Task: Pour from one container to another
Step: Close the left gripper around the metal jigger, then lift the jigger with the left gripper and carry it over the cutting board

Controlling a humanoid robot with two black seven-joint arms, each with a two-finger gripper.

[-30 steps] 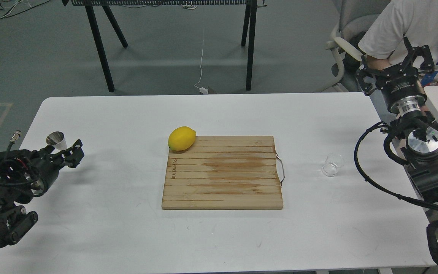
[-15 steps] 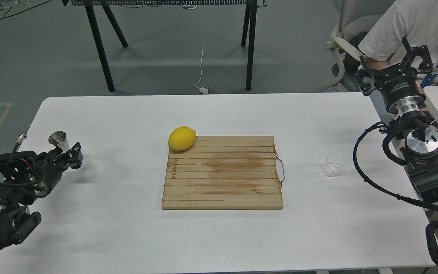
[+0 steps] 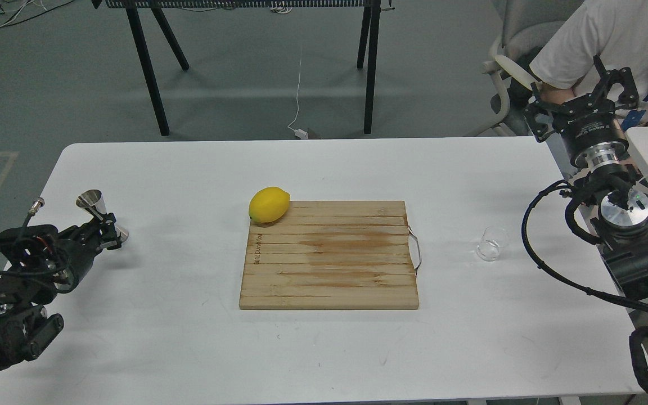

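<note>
Left pincer (image 3: pixel 109 232) sat at the jigger (image 3: pixel 98 210) near the surface's (image 3: pixel 189 337) left edge, fingers either side of the narrow waist, seemingly pinching it; jigger tilted, probably gripped low to leave its upper cone free to receive. Right pincer (image 3: pixel 583 104) hung spread and empty off the far right corner, well apart from the glass cup (image 3: pixel 492 243), which stood upright right of the cutting board (image 3: pixel 329 256); lemon (image 3: pixel 269 204) rested on the board's far-left corner, unneeded.
</note>
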